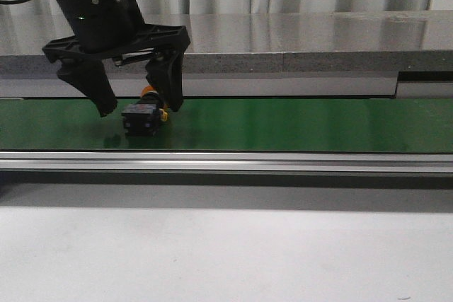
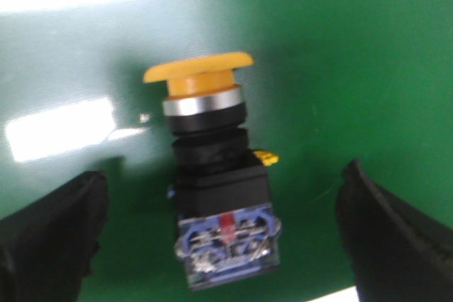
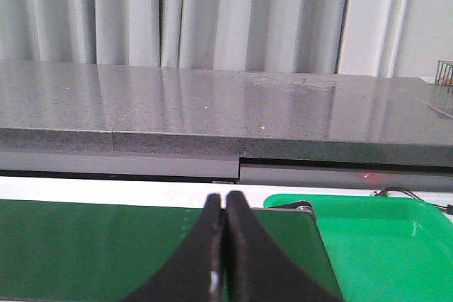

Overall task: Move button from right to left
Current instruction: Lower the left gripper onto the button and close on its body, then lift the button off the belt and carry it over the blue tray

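Observation:
The button (image 1: pixel 144 116) lies on its side on the green belt (image 1: pixel 283 125) at the left. Its yellow mushroom cap (image 2: pixel 198 70) points away, and its black body with blue and red marks (image 2: pixel 225 235) faces the camera. My left gripper (image 1: pixel 138 109) is open just above it, one finger on each side, not touching. In the left wrist view the button lies midway between the fingers (image 2: pixel 382 238) of the left gripper (image 2: pixel 219 245). My right gripper (image 3: pixel 225 206) is shut and empty over the belt's right end; it does not show in the front view.
A grey stone ledge (image 1: pixel 297 40) runs behind the belt and a metal rail (image 1: pixel 226 162) along its front. A green tray (image 3: pixel 382 245) sits beyond the belt's right end. White table surface (image 1: pixel 226 252) lies in front.

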